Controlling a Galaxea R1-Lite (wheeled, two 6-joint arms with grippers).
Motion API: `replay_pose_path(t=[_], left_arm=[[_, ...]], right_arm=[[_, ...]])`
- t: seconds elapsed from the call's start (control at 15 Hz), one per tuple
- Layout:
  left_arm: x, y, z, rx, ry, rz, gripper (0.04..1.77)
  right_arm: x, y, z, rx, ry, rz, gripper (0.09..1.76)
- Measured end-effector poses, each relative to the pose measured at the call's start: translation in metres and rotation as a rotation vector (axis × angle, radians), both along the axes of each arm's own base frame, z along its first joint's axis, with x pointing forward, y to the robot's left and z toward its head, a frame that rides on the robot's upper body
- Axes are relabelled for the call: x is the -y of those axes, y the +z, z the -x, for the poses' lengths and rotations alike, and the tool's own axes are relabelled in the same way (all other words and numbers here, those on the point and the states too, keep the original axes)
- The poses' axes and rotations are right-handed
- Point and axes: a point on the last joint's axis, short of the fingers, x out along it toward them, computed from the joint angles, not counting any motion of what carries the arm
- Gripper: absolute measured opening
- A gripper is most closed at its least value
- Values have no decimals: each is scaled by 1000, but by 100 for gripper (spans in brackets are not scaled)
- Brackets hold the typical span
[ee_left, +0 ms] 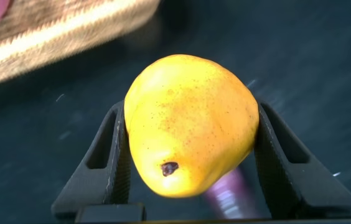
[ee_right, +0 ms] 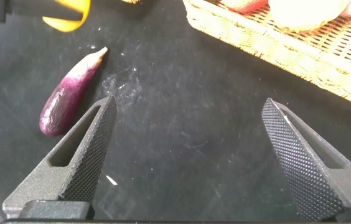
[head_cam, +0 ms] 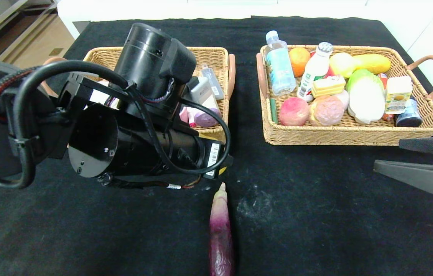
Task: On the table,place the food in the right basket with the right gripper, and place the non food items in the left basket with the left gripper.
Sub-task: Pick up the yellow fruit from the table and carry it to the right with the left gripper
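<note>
My left gripper (ee_left: 190, 109) is shut on a yellow pear (ee_left: 188, 124), its fingers pressing both sides of the fruit above the black table (head_cam: 316, 211). In the head view the left arm (head_cam: 135, 126) hides that gripper, just in front of the left basket (head_cam: 216, 53). A long purple eggplant (head_cam: 221, 234) lies on the cloth right below it. My right gripper (head_cam: 387, 154) hangs open and empty at the right edge, in front of the right basket (head_cam: 354, 134). The non food items that show, a pink bottle (head_cam: 206, 117) among them, lie in the left basket.
The right basket holds a water bottle (head_cam: 279, 65), an orange (head_cam: 299, 59), a cabbage (head_cam: 366, 96), a yellow carton (head_cam: 398, 94) and other food. The right wrist view shows the eggplant (ee_right: 70, 93) off to one side of my open fingers and the basket's wall (ee_right: 275, 43) ahead.
</note>
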Motion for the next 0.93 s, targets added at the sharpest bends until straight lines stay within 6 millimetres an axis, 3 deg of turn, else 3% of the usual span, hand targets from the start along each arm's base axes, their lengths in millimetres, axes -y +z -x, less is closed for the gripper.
replay_pose_path(t=[0.47,0.93], left_arm=[[39,-4,6,29,-65,96,115],[74,-32,-3,5,-99,102,115]], right_arm=[[0,1,1,5,-2,-2,171],[1,1,2,9,-5,-3,171]])
